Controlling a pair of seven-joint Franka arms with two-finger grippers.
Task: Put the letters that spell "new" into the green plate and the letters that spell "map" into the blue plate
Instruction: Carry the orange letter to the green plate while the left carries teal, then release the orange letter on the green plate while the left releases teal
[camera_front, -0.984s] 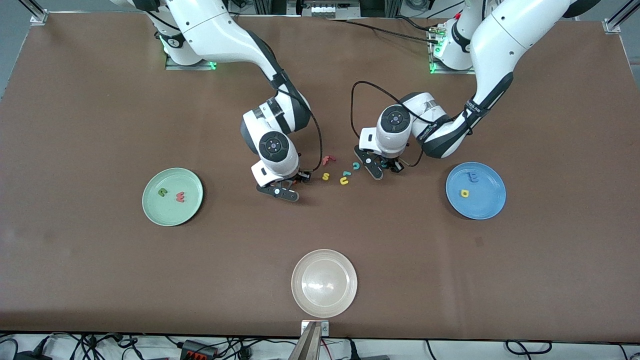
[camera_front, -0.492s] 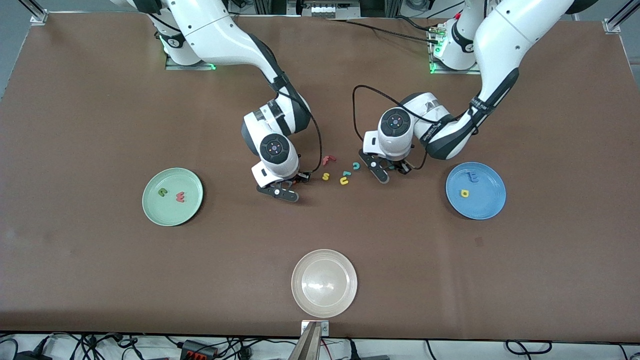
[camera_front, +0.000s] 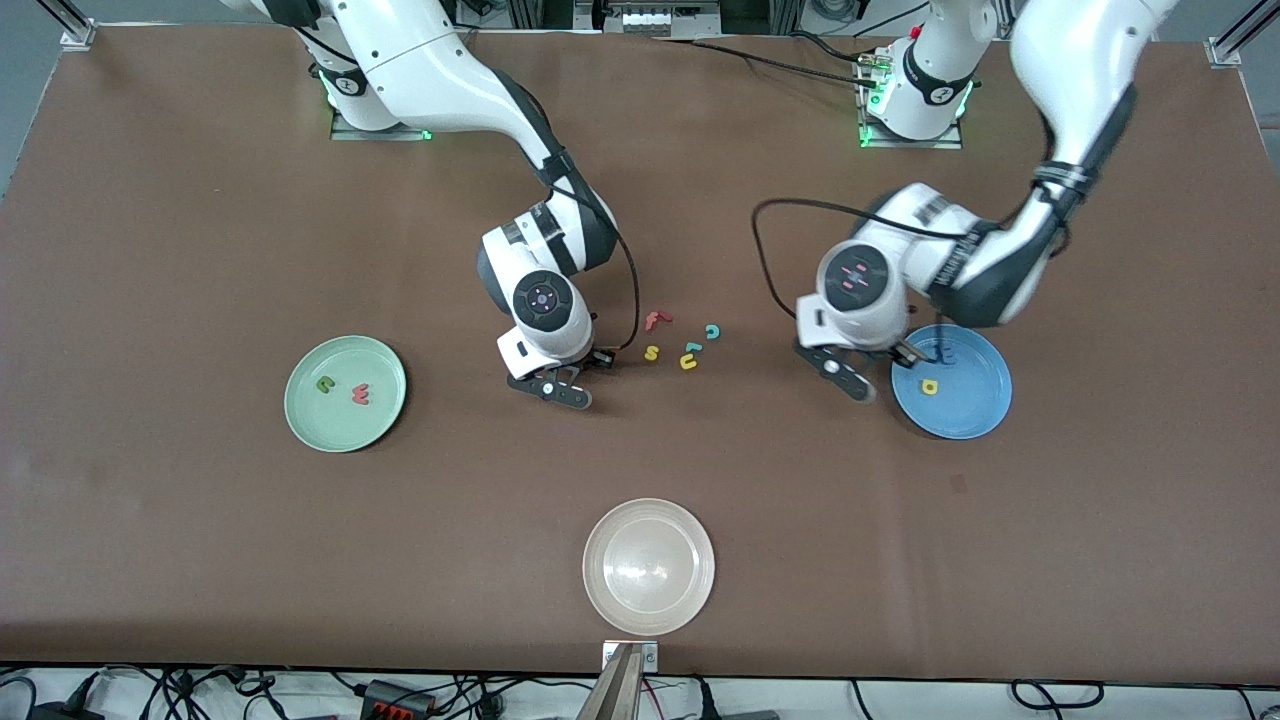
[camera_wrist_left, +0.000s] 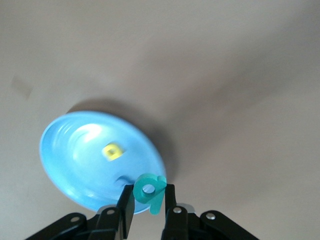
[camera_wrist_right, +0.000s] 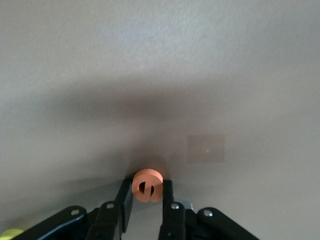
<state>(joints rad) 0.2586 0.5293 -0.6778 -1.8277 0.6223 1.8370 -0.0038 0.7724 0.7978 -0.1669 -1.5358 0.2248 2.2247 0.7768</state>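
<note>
- Where the table runs toward the right arm's end, the green plate (camera_front: 345, 393) lies flat, holding the dark green "n" (camera_front: 325, 383) and the pinkish-red "w" (camera_front: 361, 395) side by side, apart from each other.
- Next along, the right gripper (camera_wrist_right: 148, 192) sits low at the table between the green plate and the loose letters, its fingers clamped on the orange "e" (camera_wrist_right: 148, 185).
- Near the table's middle lie four loose letters: a red "f" (camera_front: 655, 319), a yellow "s" (camera_front: 652, 352), a yellow "u" (camera_front: 688, 362) with a small teal piece (camera_front: 692, 348) just beside it, and a teal "c" (camera_front: 712, 331).
- Nearer the front camera than these rests a whitish-beige plate (camera_front: 648, 566).
- Over the rim of the blue plate (camera_front: 962, 405) hangs the left gripper (camera_wrist_left: 149, 192), fingers pinched on the teal "p" (camera_wrist_left: 150, 190).
- Inside the blue plate, at the left arm's end, lie the blue "m" (camera_front: 945, 352) and the yellow "a" (camera_front: 930, 386).
</note>
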